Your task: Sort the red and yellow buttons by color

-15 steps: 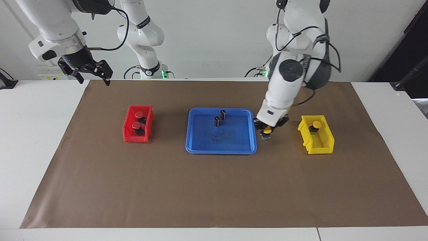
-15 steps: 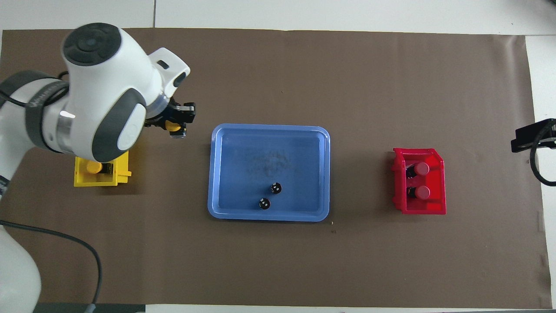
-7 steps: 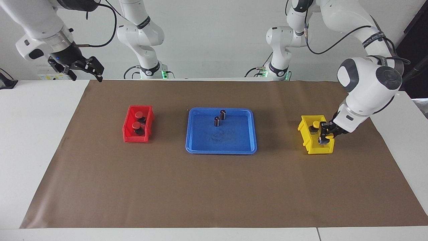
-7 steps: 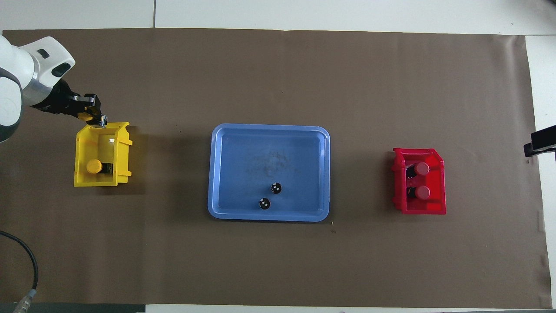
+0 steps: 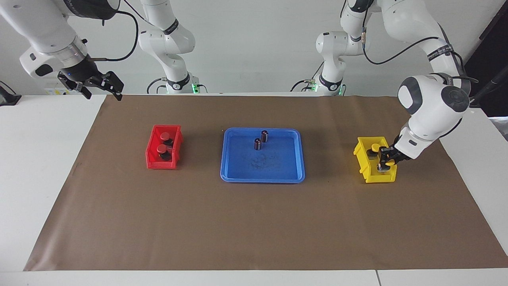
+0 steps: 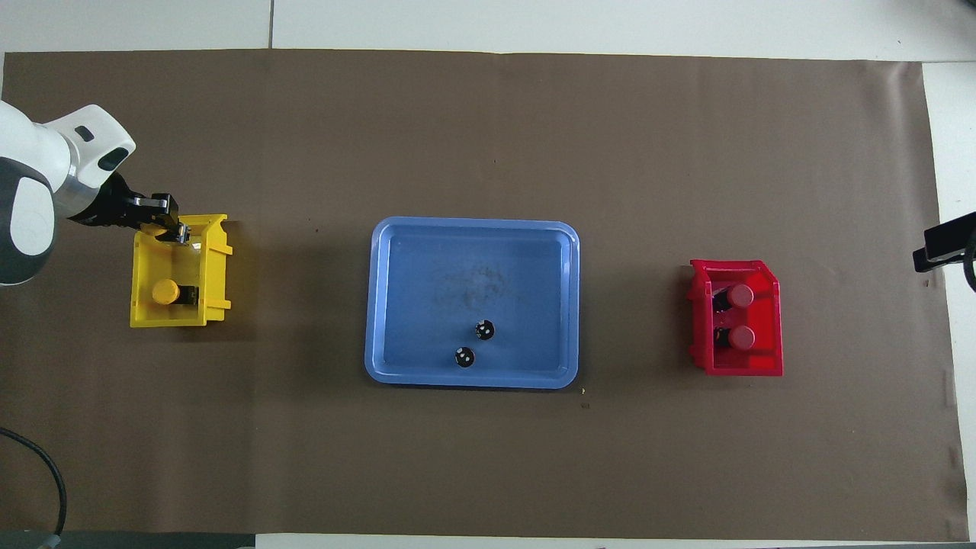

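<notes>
- The left gripper (image 5: 384, 163) is held low over the yellow bin (image 5: 367, 171), at the bin's end farther from the robots; its fingers are clamped on a yellow button (image 5: 389, 162), yellow cap turned sideways.
- Judgement: the button is carried inside the bin's walls so that it drops among its own colour once released; release looks like the step in hand.
- A second yellow button (image 6: 165, 292) already lies in the same bin, at the end nearer the robots, so the open end is left free for the held one.
- The yellow bin stands on the brown mat (image 5: 254, 222) toward the left arm's end of the table.
- Two red buttons (image 5: 163, 136) (image 5: 161, 149) lie in the red bin (image 5: 151, 163), toward the right arm's end of the mat. The red side appears finished.
- The right gripper (image 5: 100, 88) is held raised by the middle of the mat's edge at its own end, fingers apart, nothing in them; this arm waits.
- The blue tray (image 5: 238, 176) sits mid-mat between the bins. Only two dark capless cylinders (image 5: 264, 136) (image 5: 257, 143) stand in it, near the edge closest to the robots; they are not part of the sort.
- Obstruction: only the bin's walls, close around the gripper, could catch the button or fingers. Nothing else stands in the way.
</notes>
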